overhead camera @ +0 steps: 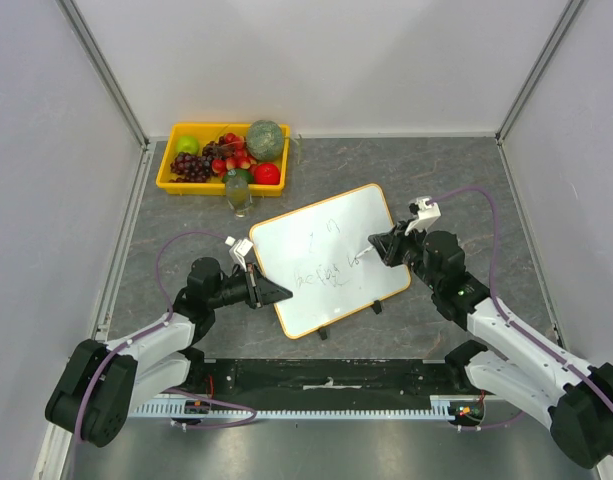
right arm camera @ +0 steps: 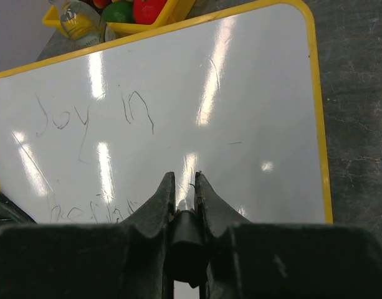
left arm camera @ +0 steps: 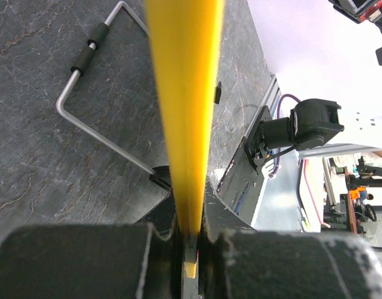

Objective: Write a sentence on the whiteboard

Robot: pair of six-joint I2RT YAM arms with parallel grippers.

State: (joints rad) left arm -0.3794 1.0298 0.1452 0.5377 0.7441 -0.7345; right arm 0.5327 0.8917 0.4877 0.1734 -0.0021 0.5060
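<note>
In the top view I see the whiteboard (overhead camera: 326,225) in the middle of the table, turned a little. Its long axis goes from near-left to far-right, and two black clips (overhead camera: 327,331) sit on its near long edge. The sentence (right arm camera: 91,115) runs along this long axis in two lines. "Joy in" is the upper line; the lower line I can read only in part, because the right fingers cover its end.

The left gripper (overhead camera: 274,292) is at the left short edge of the board and is closed on the yellow frame. In the left wrist view the frame passes as a thin edge straight between the two fingers, which press it from both sides. Beside that edge a wire stand (left arm camera: 85,81) rests on the table.

The right gripper (overhead camera: 378,247) is over the right half of the board and points to the left. Its fingers are almost together and clamp a white marker (right arm camera: 187,233), with the board directly in front of the fingertips. Whether the tip touches the surface I cannot tell.
</note>
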